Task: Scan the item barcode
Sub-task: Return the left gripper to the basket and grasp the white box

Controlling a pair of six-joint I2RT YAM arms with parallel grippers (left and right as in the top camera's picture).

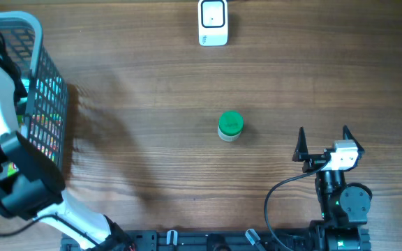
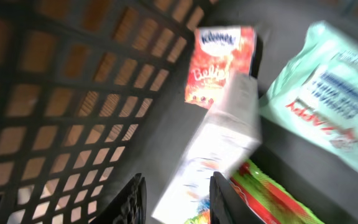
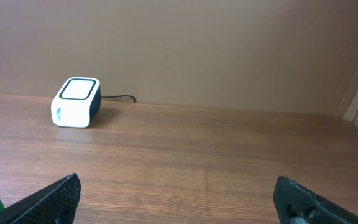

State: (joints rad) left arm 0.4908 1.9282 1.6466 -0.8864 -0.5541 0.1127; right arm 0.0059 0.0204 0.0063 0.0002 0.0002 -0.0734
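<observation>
Wooden table (image 1: 152, 104); plain, perhaps cardboard, backdrop (image 3: 229, 50)

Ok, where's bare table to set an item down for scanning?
Bare wood between the scanner and the green-lidded jar, and the wide stretch from the jar across to the basket. Crowded: inside the basket, and by the right gripper.

Down in the basket, a red tissue pack (image 2: 219, 65) reads "Kleenex", with a blurred script word below, possibly "Believe". The pale green wipes pack (image 2: 328, 99) beside it carries "ZAPPY" in red capitals.
</observation>
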